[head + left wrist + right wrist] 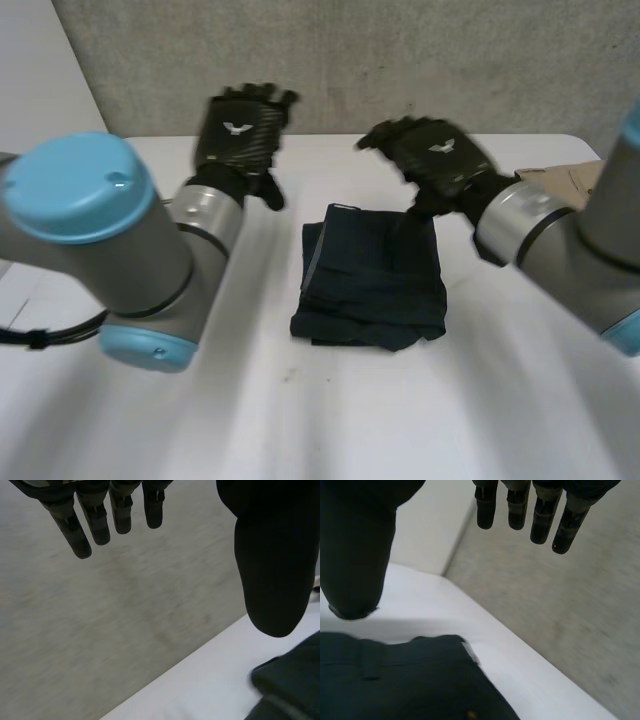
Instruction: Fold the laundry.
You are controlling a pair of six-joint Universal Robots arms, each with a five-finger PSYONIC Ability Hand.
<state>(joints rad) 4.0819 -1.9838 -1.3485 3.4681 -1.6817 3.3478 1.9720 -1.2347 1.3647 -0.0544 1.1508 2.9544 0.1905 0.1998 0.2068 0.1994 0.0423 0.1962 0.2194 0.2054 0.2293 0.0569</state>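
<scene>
2 hang wide, empty: left robot hand (pixel 240 130), right robot hand (pixel 440 155); head view shows whole garment (pixel 370 275).

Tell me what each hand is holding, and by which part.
Nothing is held. The left hand and the right hand both have straight, empty fingers; the folded dark garment lies ungripped on the white table.

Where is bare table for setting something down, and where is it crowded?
Free: the white table on the near side of the dark folded garment, and between it and the left arm. Crowded: the far edge, with open left hand, open right hand and a tan item.
</scene>
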